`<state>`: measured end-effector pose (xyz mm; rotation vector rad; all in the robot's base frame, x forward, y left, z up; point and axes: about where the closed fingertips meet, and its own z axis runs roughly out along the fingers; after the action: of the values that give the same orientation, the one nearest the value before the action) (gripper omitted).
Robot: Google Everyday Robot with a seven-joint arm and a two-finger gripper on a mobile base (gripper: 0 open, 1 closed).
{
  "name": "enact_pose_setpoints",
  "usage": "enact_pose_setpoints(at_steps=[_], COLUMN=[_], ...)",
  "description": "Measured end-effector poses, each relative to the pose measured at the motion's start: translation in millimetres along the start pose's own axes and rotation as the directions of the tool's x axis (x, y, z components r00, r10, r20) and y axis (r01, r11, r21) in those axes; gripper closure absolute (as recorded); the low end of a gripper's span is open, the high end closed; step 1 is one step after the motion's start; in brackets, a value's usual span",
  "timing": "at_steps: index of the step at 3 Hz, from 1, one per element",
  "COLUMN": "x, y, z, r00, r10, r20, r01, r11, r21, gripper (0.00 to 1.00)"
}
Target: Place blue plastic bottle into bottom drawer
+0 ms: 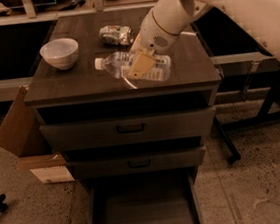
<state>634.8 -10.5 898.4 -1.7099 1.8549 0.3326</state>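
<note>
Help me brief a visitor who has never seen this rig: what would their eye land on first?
First, the big white arm at the upper right, with its gripper holding the plastic bottle just above the cabinet top. Next, the bottom drawer, pulled wide open near the floor. A white bowl sits at the top's left and a crushed can at the back.

Tool (139,67) on blue plastic bottle (111,65)
</note>
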Motion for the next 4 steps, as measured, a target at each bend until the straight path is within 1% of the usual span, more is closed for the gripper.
enact_pose_setpoints(at_steps=[1, 2, 3, 4], x=[6.5, 6.2, 15.2, 31.1], y=[35.4, 35.8, 66.8, 96.2], z=[-9.1, -8.3, 8.3, 29.8], r00=[0.998, 0.998, 1.0, 1.0], r10=[0.042, 0.04, 0.014, 0.015], r20=[0.042, 0.041, 0.018, 0.005], r01=[-0.04, -0.039, -0.013, -0.014], r11=[0.9985, 0.9984, 0.9972, 0.9952], r21=[-0.038, -0.04, -0.073, -0.096], gripper=[1.0, 1.0, 1.0, 1.0])
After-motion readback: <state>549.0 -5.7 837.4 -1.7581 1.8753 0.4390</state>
